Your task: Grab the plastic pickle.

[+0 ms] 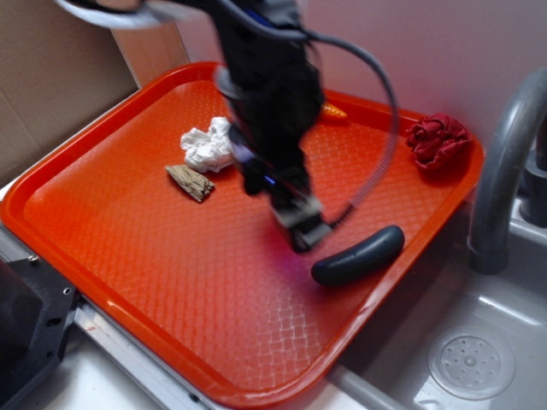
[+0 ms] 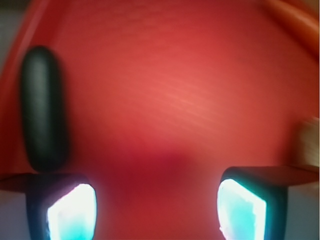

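Note:
The plastic pickle (image 1: 359, 256) is a dark blue-grey curved piece lying on the orange tray (image 1: 171, 273) near its right rim. In the wrist view the pickle (image 2: 44, 107) lies lengthwise at the left, just beyond my left fingertip (image 2: 70, 212). My gripper (image 1: 309, 232) hangs low over the tray, just left of the pickle's near end. In the wrist view my gripper (image 2: 156, 210) is open, with only bare tray between the fingertips.
A brown wood chip (image 1: 191, 181) and a white crumpled wad (image 1: 208, 145) lie left of the arm. A red crumpled cloth (image 1: 438, 140) sits at the tray's far right corner. An orange carrot tip (image 1: 335, 111) shows behind the arm. A grey faucet (image 1: 504, 162) and sink (image 1: 470, 363) stand right.

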Tool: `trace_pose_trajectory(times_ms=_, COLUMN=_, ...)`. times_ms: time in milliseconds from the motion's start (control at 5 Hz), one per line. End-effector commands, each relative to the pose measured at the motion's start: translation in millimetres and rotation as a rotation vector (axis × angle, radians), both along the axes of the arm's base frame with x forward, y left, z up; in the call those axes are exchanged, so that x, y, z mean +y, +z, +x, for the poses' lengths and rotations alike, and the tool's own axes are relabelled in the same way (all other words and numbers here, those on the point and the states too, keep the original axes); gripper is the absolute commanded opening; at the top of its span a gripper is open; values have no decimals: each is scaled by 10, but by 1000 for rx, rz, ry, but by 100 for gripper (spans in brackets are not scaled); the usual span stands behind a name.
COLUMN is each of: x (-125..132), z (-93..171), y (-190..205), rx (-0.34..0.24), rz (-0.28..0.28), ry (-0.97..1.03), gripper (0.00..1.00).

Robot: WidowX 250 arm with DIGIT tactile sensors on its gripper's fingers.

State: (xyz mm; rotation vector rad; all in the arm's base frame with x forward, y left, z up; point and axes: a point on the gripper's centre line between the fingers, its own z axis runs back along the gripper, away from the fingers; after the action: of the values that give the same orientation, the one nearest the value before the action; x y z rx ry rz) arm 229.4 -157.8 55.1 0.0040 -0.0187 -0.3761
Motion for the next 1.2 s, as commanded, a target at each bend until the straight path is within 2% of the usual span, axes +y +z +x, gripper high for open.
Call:
trace_pose_trajectory(times_ms=0, x=-398, z=67, y=137, rx=-85, rz=-171, ry=-252, gripper=100)
trace_pose_trajectory(times_ms=200, x=-440, z=91, y=101, rx=-82, rz=-222, ry=-252, gripper=100)
trace_pose_trajectory(times_ms=400, x=-494, z=139, y=-91, rx=-67, rz=-150, ry=-278, gripper=100)
trace_pose_trajectory(times_ms=600, x=-403, z=173, y=-189, rx=-16, rz=-74, ry=-260, gripper=100)
trace_pose_trajectory(times_ms=800, x=-262, z=196, y=-198, rx=3, rz=-11, ry=-201, gripper=0)
trace_pose_trajectory(times_ms=1000, x=-135, z=223, y=-185, rx=-13, rz=-42, ry=-205, gripper=0)
